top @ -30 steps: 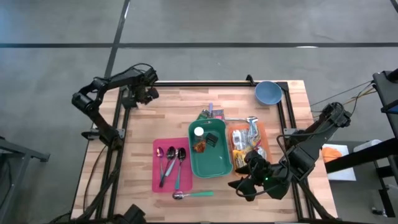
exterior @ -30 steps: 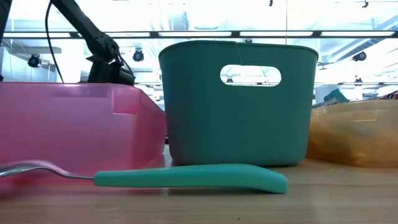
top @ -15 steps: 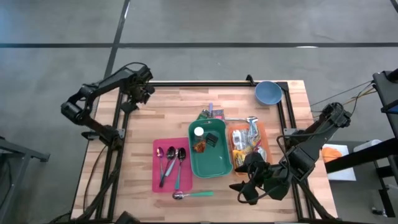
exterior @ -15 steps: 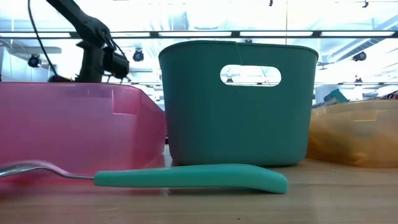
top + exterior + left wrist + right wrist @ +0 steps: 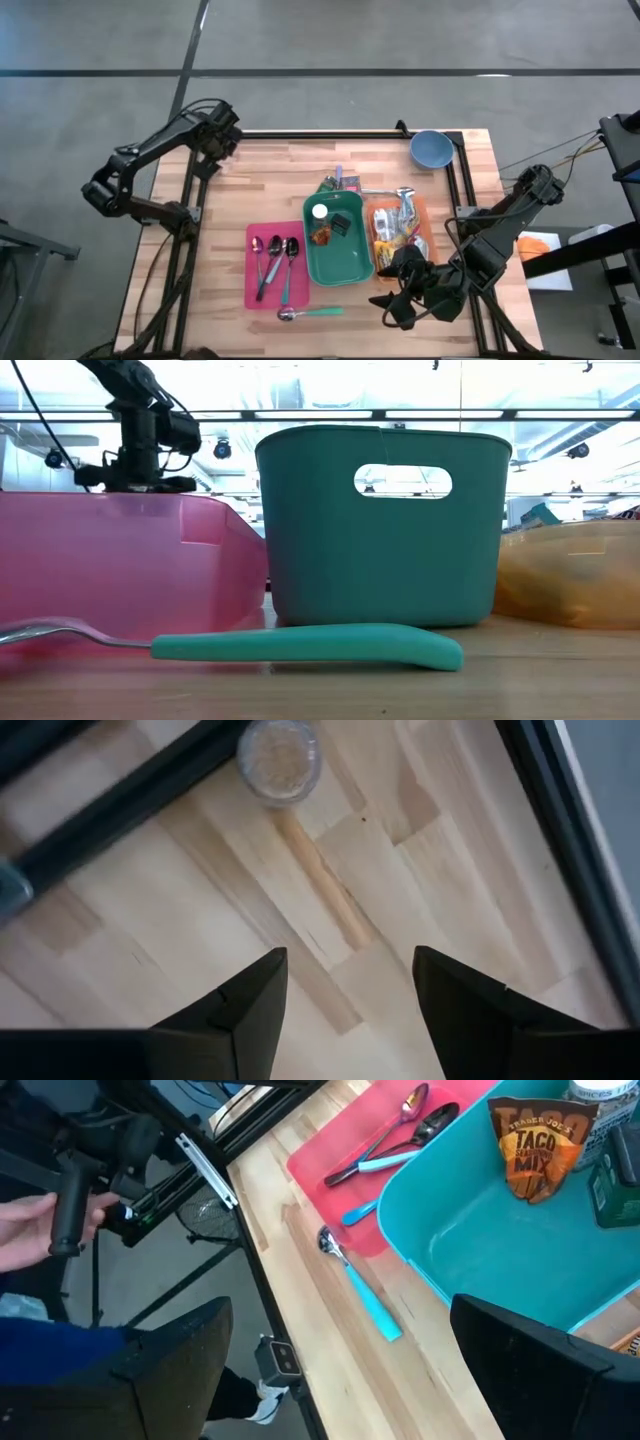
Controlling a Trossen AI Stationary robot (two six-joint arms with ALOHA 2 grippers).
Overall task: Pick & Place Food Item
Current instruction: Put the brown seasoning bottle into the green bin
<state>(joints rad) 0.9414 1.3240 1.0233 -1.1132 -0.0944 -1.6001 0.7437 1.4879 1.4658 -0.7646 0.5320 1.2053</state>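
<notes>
The taco mix (image 5: 532, 1148) lies in the teal bin (image 5: 338, 262). The right gripper (image 5: 396, 300) hovers released beside the bin, empty. The left gripper (image 5: 345, 1010), released and empty, hangs over the bench's (image 5: 250, 180) far corner.

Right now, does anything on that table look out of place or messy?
One thing: a metal spoon with a teal handle lies loose on the wooden table, just outside the pink plastic tray where four other spoons sit. Nothing looks spilled or broken.
</notes>
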